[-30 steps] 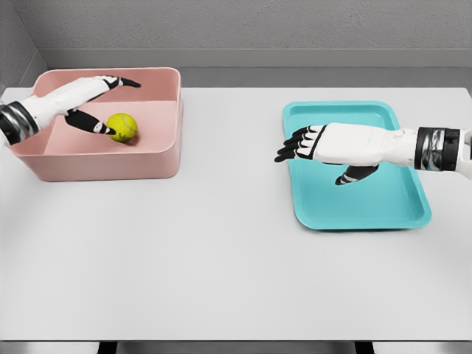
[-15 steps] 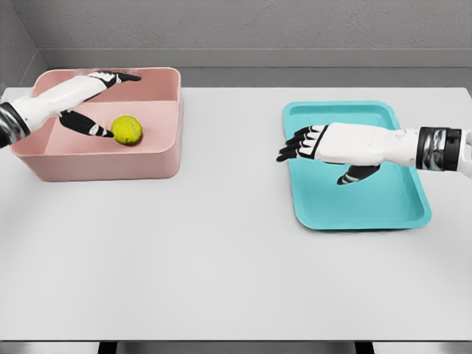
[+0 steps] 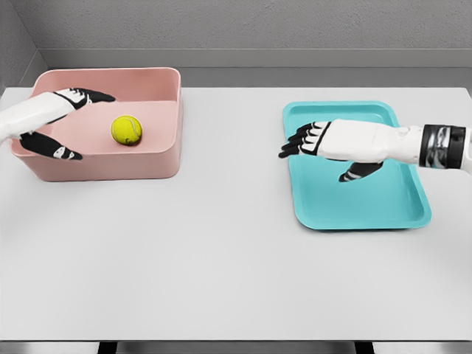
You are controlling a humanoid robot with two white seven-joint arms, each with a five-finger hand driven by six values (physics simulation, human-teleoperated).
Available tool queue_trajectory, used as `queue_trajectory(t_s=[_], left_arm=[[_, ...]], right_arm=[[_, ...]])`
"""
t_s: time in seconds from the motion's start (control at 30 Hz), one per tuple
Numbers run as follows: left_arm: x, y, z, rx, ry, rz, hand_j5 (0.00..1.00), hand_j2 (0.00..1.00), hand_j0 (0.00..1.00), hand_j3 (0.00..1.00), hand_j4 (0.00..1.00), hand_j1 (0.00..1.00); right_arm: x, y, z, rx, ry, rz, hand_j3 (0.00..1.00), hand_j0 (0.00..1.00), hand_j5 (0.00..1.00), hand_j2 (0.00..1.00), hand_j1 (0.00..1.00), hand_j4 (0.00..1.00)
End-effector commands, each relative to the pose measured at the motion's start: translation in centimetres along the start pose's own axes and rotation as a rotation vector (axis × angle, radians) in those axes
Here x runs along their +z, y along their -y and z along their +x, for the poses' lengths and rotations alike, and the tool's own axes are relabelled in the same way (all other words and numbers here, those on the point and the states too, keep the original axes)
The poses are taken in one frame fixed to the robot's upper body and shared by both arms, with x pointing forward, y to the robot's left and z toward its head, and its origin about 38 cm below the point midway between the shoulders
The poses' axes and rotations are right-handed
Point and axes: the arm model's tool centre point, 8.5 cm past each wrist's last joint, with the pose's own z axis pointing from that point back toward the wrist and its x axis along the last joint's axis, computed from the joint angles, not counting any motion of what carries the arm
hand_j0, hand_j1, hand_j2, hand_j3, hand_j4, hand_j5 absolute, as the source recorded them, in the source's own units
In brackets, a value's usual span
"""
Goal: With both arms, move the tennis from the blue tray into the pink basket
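A yellow tennis ball [image 3: 126,130] sits inside the pink basket [image 3: 147,167] at upper left. The left hand [image 3: 55,118] hovers beside it, fingers spread, holding nothing. At right, the right hand [image 3: 332,144] hangs open over the blue tray [image 3: 369,210].

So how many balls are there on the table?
1. The ball lies inside the pink basket at the far left; the blue tray holds none.

One tennis ball [image 3: 126,130], one pink basket [image 3: 147,162], one blue tray [image 3: 369,210].
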Motion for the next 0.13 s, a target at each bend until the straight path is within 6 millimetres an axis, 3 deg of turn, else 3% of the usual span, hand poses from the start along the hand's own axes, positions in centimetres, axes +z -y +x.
queue_trajectory(t_s=[0.0, 0.1], left_arm=[[0.56, -0.88, 0.15, -0.006, -0.001, 0.015, 1.00, 1.00, 1.00, 1.00, 1.00, 1.00], [0.63, -1.07, 0.21, -0.008, 0.000, 0.020, 1.00, 1.00, 1.00, 1.00, 1.00, 1.00]], right_arm=[[0.30, 0.11, -0.07, -0.015, -0.001, -0.010, 1.00, 1.00, 1.00, 1.00, 1.00, 1.00], [0.28, -0.01, -0.05, -0.018, 0.000, -0.010, 1.00, 1.00, 1.00, 1.00, 1.00, 1.00]])
